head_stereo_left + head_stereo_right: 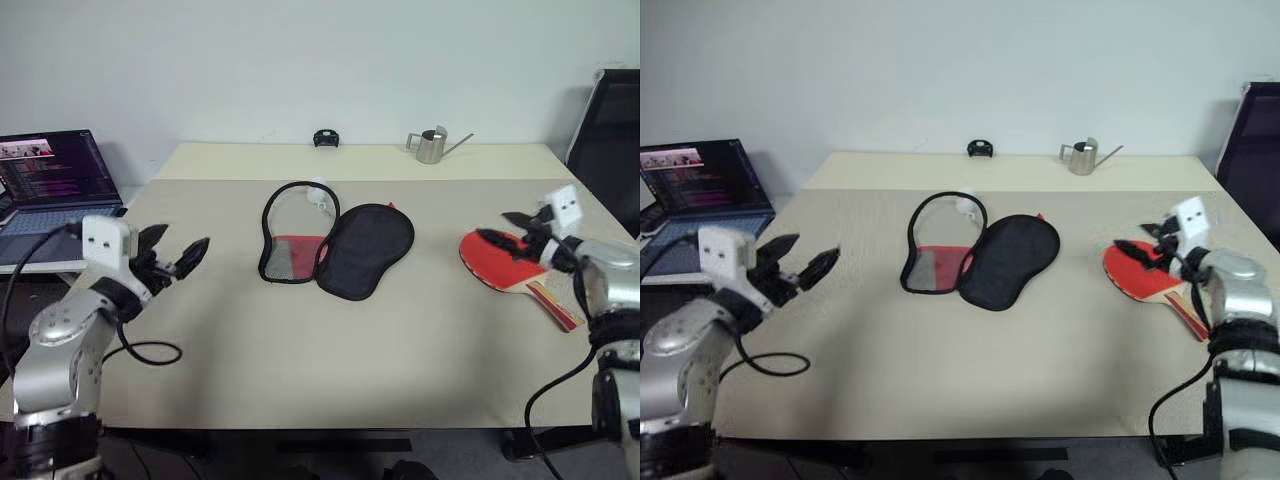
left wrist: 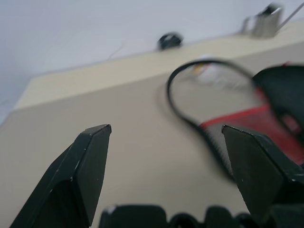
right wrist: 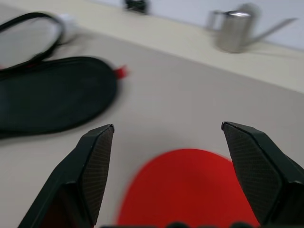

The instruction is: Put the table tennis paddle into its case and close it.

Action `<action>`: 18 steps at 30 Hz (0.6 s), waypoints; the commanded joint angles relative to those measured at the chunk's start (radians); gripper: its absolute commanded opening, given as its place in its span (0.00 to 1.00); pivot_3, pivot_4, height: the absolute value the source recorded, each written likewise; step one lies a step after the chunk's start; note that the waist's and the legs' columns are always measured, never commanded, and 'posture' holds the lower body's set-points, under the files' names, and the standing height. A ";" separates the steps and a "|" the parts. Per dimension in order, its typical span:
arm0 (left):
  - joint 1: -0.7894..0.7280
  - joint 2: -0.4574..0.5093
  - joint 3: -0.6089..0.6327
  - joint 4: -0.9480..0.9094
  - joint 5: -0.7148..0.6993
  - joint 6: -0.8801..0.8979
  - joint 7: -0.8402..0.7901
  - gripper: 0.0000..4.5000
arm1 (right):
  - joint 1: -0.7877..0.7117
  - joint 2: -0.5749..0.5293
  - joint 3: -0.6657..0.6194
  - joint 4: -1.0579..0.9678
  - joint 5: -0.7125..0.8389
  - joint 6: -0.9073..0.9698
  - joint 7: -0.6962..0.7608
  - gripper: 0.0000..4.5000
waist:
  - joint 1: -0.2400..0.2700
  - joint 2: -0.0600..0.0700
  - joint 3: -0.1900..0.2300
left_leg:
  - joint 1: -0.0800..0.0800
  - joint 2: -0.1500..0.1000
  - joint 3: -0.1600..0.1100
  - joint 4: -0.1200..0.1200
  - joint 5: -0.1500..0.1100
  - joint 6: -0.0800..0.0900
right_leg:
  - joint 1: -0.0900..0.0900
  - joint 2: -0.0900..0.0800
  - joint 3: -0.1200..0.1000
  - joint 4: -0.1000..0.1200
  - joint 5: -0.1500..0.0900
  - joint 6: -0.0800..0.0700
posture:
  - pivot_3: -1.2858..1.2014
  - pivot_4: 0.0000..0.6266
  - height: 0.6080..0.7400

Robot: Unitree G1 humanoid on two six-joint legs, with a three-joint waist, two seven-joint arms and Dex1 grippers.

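Observation:
The case lies unzipped and spread open in the middle of the table: a black half on the right, and on the left a half ringed by the black zipper edge, showing red and mesh. The table tennis paddle lies flat near the table's right edge, red blade toward the case and striped handle toward me. My right gripper hovers open just over the blade, holding nothing. Over the table's left side, my left gripper is open and empty, pointing toward the case.
An open laptop sits on a side surface at the far left. A small metal watering can and a small black object stand at the table's back edge. A black chair is at the back right. A black cable loops on the table's left.

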 commanded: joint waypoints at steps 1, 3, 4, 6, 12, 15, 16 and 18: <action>-0.087 0.025 -0.023 0.000 -0.055 0.027 -0.062 0.91 | 0.035 0.045 0.006 -0.224 0.070 0.121 -0.019 0.87 | 0.000 0.000 0.000 | 0.000 0.000 0.000 0.000 0.000 0.000 | 0.000 0.000 0.001 0.000 0.000 0.000 | 0.52 0.24 1.00; -0.137 0.017 -0.034 0.019 -0.088 0.053 -0.084 0.91 | 0.049 0.090 0.004 -0.309 0.103 0.193 -0.057 0.87 | -0.002 0.000 0.000 | 0.000 0.000 0.000 0.000 0.000 0.000 | 0.000 0.000 0.001 0.000 0.000 0.000 | 0.52 0.24 1.00; -0.158 0.015 -0.043 0.025 -0.106 0.068 -0.105 0.91 | 0.057 0.116 0.007 -0.352 0.117 0.234 -0.082 0.87 | -0.003 0.000 0.000 | 0.000 0.000 0.000 0.000 0.000 0.000 | -0.001 0.000 0.001 0.000 0.000 0.000 | 0.52 0.24 1.00; -0.185 0.021 -0.067 0.035 -0.133 0.095 -0.156 0.91 | 0.070 0.160 0.022 -0.425 0.137 0.321 -0.131 0.87 | -0.003 0.000 0.000 | 0.000 0.000 0.000 0.000 0.000 0.000 | -0.001 0.000 0.000 0.000 0.000 0.000 | 0.52 0.24 1.00; -0.244 0.053 -0.128 0.075 -0.183 0.162 -0.299 0.91 | 0.087 0.274 0.101 -0.547 0.152 0.567 -0.267 0.87 | -0.005 0.000 0.000 | 0.000 0.000 0.000 0.000 0.000 0.000 | -0.001 0.000 0.001 0.000 0.000 0.000 | 0.52 0.24 1.00; -0.260 0.068 -0.139 0.101 -0.170 0.157 -0.334 0.91 | 0.089 0.315 0.156 -0.531 0.103 0.551 -0.317 0.87 | -0.005 0.000 0.000 | 0.000 0.000 0.000 0.000 0.000 0.000 | -0.002 0.001 0.001 0.000 0.000 0.000 | 0.52 0.24 1.00; -0.266 0.071 -0.139 0.112 -0.163 0.152 -0.339 0.91 | 0.090 0.326 0.170 -0.522 0.091 0.542 -0.328 0.87 | -0.005 0.000 0.000 | 0.000 -0.001 0.000 0.000 0.000 0.000 | -0.002 0.001 0.001 0.000 0.000 0.000 | 0.52 0.24 1.00; -0.274 0.076 -0.137 0.129 -0.156 0.146 -0.347 0.91 | 0.090 0.344 0.208 -0.497 0.063 0.522 -0.344 0.87 | -0.005 0.000 0.000 | 0.000 -0.001 0.000 0.000 0.000 0.000 | -0.002 0.001 0.001 0.000 0.000 0.000 | 0.52 0.24 1.00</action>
